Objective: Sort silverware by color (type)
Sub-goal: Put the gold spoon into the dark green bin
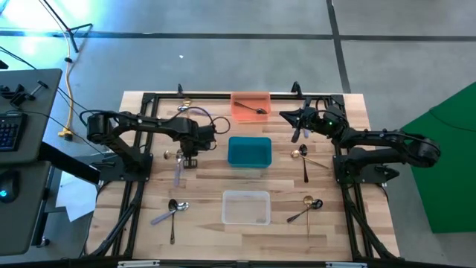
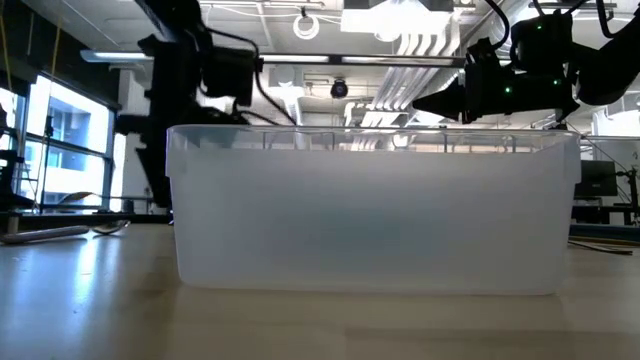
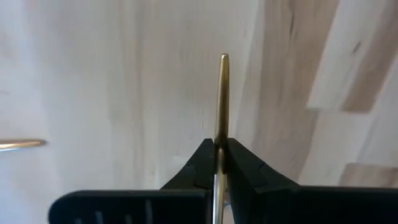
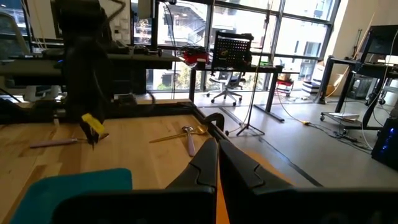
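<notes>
Nearest the front edge of the table (image 1: 149, 246) sits the clear bin (image 1: 247, 208), which fills most of the low view. On its left lie two spoons (image 1: 170, 214), crossed near their bowls; on its right lie a gold spoon (image 1: 308, 211) and a black spoon (image 1: 305, 210), also crossing.

Farther back, in the middle, stands the teal bin (image 1: 249, 152). To its left the left gripper (image 3: 219, 158) is a little above the table, its fingers clenched on the thin gold handle (image 3: 221, 99) of a piece of silverware, which sticks out past the fingertips over the wood. Another silver piece (image 1: 178, 173) lies just beside the gripper toward the front. To the right of the teal bin lie a gold spoon (image 1: 309, 157) and a dark piece (image 1: 305, 165), crossing each other.

At the back, the orange bin (image 1: 250, 106) holds one black spoon (image 1: 254, 111). The right gripper (image 4: 217, 165) hovers just to the right of this bin, above the table, its fingers pressed together with nothing between them.
</notes>
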You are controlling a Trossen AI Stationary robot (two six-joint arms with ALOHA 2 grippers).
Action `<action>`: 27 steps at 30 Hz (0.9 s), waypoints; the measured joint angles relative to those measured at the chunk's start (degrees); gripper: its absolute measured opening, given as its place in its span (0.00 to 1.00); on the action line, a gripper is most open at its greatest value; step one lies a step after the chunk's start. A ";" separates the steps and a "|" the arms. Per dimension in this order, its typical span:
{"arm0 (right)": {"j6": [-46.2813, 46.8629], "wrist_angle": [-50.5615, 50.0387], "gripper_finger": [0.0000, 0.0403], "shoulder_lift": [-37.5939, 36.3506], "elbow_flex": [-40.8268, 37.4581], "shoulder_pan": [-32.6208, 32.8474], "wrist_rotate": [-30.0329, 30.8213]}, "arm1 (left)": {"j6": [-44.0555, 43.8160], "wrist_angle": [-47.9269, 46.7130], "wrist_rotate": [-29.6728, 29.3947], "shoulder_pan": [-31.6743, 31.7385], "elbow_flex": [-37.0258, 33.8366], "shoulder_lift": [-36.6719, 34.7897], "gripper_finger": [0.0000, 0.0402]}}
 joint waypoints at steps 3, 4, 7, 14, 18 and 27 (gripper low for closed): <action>0.02 0.00 0.00 0.00 0.00 0.00 0.00 | -3.34 -2.46 1.85 0.37 4.91 -0.01 0.01; 0.00 0.00 0.00 0.00 0.00 0.00 0.02 | -5.14 -2.49 3.56 0.60 6.66 -0.03 0.01; 0.02 0.00 0.00 0.00 0.00 0.00 0.00 | -9.92 -1.62 7.82 0.54 11.53 -0.01 0.01; 0.04 0.16 0.00 0.00 -0.02 0.00 0.00 | -11.39 3.14 7.00 -2.18 22.07 2.07 0.01; 0.66 0.70 0.00 0.00 0.00 0.00 0.02 | -8.85 6.70 6.82 -3.06 27.55 7.00 0.01; 0.66 1.27 0.00 0.00 0.00 0.02 0.02 | 1.03 7.01 8.23 -4.68 43.02 20.88 0.01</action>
